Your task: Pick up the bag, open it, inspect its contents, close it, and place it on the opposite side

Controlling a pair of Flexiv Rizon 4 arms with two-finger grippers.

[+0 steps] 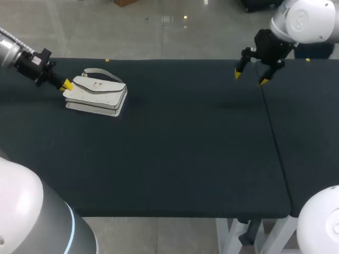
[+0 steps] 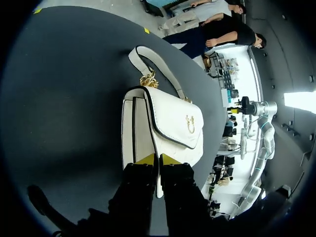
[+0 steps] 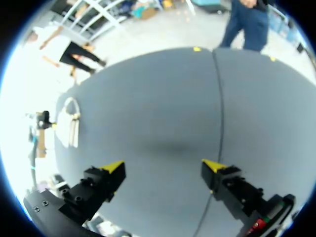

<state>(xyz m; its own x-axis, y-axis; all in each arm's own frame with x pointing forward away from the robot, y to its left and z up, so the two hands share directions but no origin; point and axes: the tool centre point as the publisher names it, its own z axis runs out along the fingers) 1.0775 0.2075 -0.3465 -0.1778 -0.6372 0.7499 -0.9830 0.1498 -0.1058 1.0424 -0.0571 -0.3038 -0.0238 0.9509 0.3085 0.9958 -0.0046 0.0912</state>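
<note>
Bag [image 1: 97,94]: lying flat near the table's [image 1: 185,159] far-left corner.
Left gripper [image 1: 66,85]: fingers nearly together, pinching the bag's near end — apparently the flap edge.
Right gripper [image 1: 250,77]: spread wide, empty, over the far edge.
Lift: raise slowly — so thin a pinch may slip.

Head view looks down from high behind the robot, with the dark table [image 1: 185,159] running out of frame at left and right. Left wrist camera sits right up close, peering past the left gripper [image 2: 158,159] onto the bag [image 2: 168,123]. Right wrist camera hangs well back behind the right gripper [image 3: 163,166], facing across the table, and shares that bag, small and far off.
</note>
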